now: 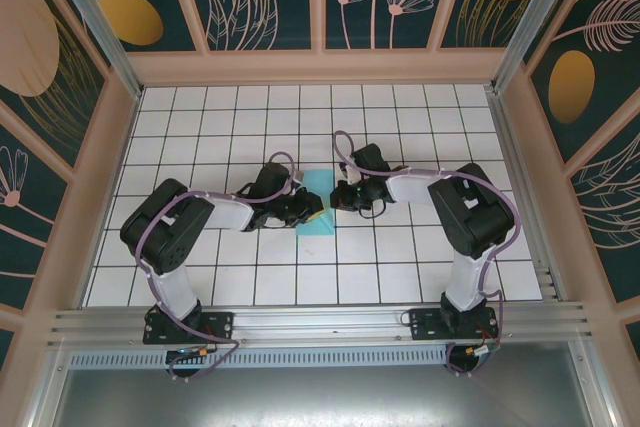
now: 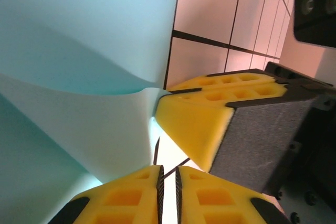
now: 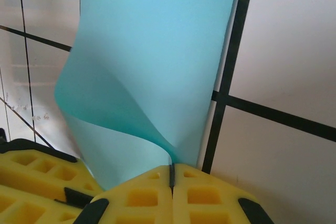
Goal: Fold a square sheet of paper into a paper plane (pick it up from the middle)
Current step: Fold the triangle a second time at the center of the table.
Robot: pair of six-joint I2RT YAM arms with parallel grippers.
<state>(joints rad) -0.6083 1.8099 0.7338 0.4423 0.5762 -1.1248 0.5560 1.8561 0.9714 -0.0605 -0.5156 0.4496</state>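
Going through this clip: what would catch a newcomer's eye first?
A turquoise paper sheet at the middle of the white tiled table, with the left pincer and right pincer meeting at it. In the right wrist view, yellow fingers pinch its curled edge.

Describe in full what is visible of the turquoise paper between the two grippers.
The turquoise paper is a thin, smooth, matte sheet of one plain colour, with no print. It is not flat: one part rises and curls over in a soft bend. It is at the middle of the tiled table, between the two arms. The right gripper is shut on its curled edge. The left gripper, fingers almost together, meets the sheet from the other side; whether it pinches the paper I cannot tell.
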